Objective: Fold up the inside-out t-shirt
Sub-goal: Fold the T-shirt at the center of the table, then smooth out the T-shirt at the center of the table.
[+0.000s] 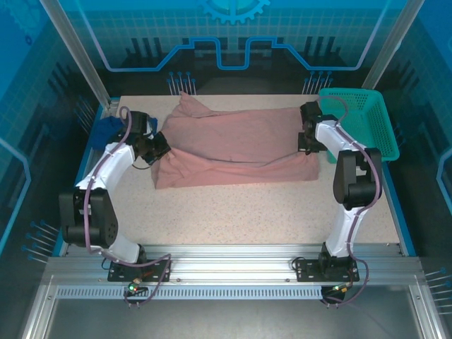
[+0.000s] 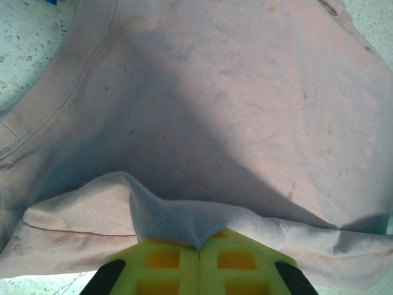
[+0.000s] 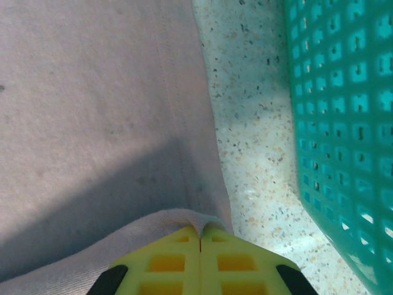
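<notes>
Yellow waffled fingers (image 2: 166,261) of the left gripper (image 2: 199,247) are pinched tight on a raised fold of the t-shirt (image 2: 245,110), with its ribbed collar (image 2: 55,104) ahead and to their left. Likewise the right gripper (image 3: 201,232) is clamped on the stitched hem (image 3: 184,123), with a green mesh basket (image 3: 344,123) to its right. Dusty-pink, soft and matte, the shirt lies on the speckled table (image 1: 247,212), its long axis running from one gripper to the other. Each arm holds its own near end, and the cloth spreads ahead of the fingers.
</notes>
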`<state>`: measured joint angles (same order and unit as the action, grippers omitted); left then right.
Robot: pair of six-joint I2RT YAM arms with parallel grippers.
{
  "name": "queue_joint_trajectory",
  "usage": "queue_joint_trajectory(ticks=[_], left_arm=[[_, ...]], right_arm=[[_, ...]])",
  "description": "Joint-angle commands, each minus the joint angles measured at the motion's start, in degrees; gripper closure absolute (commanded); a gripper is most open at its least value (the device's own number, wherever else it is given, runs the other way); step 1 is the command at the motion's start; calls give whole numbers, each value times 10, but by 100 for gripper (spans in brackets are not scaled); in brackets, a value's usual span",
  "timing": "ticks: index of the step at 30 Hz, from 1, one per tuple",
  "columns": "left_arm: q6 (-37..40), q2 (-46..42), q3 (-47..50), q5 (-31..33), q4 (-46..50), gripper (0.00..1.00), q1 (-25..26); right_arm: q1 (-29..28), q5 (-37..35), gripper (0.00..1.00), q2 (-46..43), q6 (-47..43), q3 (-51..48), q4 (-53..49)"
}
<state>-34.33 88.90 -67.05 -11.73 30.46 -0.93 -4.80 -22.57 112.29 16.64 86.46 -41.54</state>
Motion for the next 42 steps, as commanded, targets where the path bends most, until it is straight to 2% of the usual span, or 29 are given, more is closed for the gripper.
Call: queue_joint_trajectory(ticks=[1,9,19,23,25,27,33,35,38,42], left_arm=[[8,17,-22,12,-11,100,-7],[6,63,-46,25,-26,100,-8],[5,172,-130,31,-46,100,-13],[6,205,-156,33,-42,97,-15],[5,211,-158,36,-46,91,-18],[4,212,-160,41,-48,74,-20],[7,164,-131,59,-56,56,-24],[2,134,-93,48,-65,51,-23],[-21,82,-6,-1,-103,47,-10],[-17,53,48,-4,-101,44,26]], right_arm=[[-11,-18,99,21,-9,29,-9],[-15,-34,98,70,-24,78,-16],[-16,-73,96,126,-37,128,-28],[-16,-75,90,141,-41,145,-31],[-16,-77,84,144,-43,158,-36],[-17,-77,78,140,-48,164,-42],[-35,-23,67,57,-72,107,-19],[-49,2,65,20,-79,71,-7],[-79,47,62,-39,-73,6,12],[-105,90,60,-67,-50,-33,21]])
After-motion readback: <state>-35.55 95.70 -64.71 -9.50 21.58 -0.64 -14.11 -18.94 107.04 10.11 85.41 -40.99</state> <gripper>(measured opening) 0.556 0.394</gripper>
